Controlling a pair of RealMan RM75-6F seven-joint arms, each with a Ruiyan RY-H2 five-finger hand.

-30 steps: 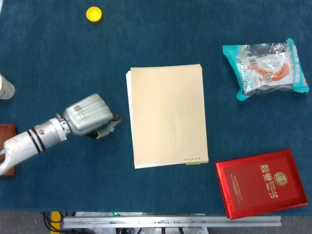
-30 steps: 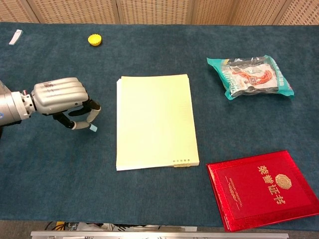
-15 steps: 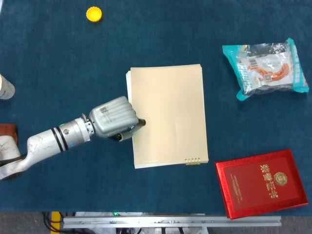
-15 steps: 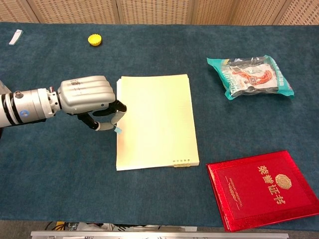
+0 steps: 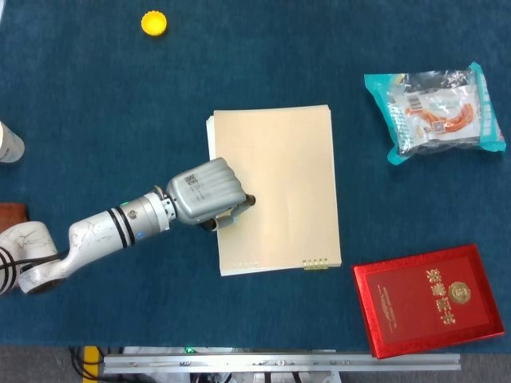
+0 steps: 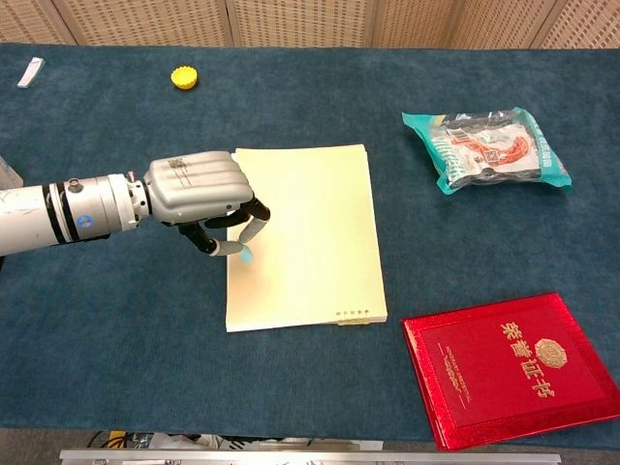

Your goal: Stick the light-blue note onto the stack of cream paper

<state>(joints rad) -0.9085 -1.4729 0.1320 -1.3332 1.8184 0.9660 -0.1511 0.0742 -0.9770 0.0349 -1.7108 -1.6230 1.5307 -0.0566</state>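
The stack of cream paper (image 5: 279, 175) (image 6: 310, 228) lies in the middle of the blue table. My left hand (image 5: 209, 191) (image 6: 201, 191) hovers over the stack's left edge, fingers curled down. It pinches the small light-blue note (image 6: 244, 254), which shows just under the fingertips in the chest view, at or just above the sheet. In the head view the hand hides the note. My right hand is in neither view.
A red booklet (image 5: 429, 299) (image 6: 509, 368) lies at the front right. A snack packet (image 5: 435, 110) (image 6: 484, 147) sits at the back right. A yellow bottle cap (image 5: 154, 23) (image 6: 185, 77) is at the back left. A brown block (image 5: 9, 214) sits at the left edge.
My left hand has moved right from the bare cloth onto the left edge of the paper stack, carrying the light-blue note with it.
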